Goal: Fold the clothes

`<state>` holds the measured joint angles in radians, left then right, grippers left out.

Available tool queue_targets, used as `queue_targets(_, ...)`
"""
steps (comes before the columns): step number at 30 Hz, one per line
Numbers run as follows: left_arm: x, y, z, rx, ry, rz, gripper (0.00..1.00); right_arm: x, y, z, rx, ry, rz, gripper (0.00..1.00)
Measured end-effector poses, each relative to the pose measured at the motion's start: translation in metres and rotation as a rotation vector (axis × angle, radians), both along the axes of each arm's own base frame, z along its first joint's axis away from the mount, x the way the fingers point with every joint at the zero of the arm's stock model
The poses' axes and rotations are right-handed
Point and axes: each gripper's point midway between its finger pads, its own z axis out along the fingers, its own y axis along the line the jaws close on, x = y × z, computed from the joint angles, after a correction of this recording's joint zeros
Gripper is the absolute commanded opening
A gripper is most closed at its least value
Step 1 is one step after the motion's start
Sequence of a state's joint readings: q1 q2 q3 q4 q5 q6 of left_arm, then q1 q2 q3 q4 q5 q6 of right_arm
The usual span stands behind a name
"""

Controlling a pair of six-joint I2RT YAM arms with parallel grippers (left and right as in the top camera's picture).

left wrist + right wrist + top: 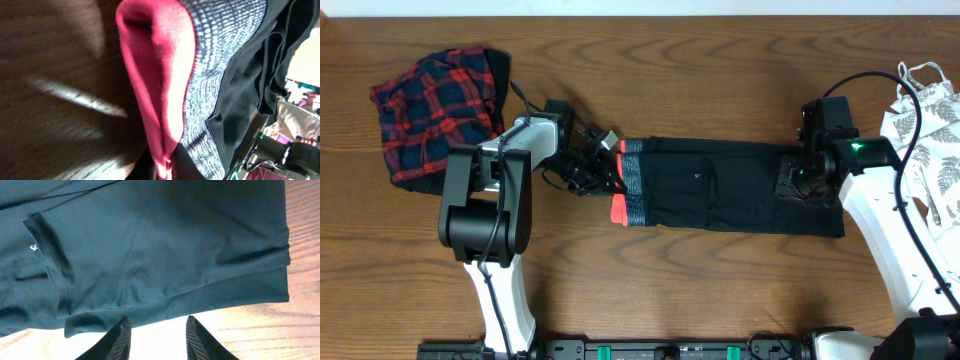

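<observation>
We see the leggings [720, 185] lying flat in the middle of the table [720, 60], stretched from left to right as a long black band. Their waistband [632, 182], grey with a coral-red edge, is at the left end, and the leg ends are at the right end.

The left gripper [603, 160] is at the waistband. In the left wrist view the coral edge and the grey knit fill the picture very close to the camera. The edge is raised into a fold which runs down to the bottom of the picture. The dark fingertips show there, on either side of the fold. The claw is pressed together, and it seems to pinch this coral edge of the waistband.

The right gripper [156, 340] is at the other end of the leggings. Its two fingers [120, 340] are spread, with only bare table between them. The black hem lies just beyond the fingertips, and we see no contact with it.

The red-navy plaid piece [435, 115] lies crumpled at the far left of the table, behind the left arm and well apart from the leggings. The white leaf-print top [930, 130] lies at the right edge, beside the right arm
</observation>
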<state>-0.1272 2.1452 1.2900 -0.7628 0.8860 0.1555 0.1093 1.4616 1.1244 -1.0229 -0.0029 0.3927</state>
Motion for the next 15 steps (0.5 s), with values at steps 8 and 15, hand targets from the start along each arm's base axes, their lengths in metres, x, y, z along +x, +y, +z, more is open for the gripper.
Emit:
queue_targets(8, 0.006, 0.008, 0.003, -0.027, 0.002, 0.039, 0.06, 0.0, 0.0, 0.0, 0.002, 0.0, 0.0, 0.34)
queue_targets(15, 0.017, 0.032, 0.003, -0.031, 0.001, 0.111, 0.06, 0.0, 0.0, 0.0, 0.001, 0.0, 0.0, 0.34)
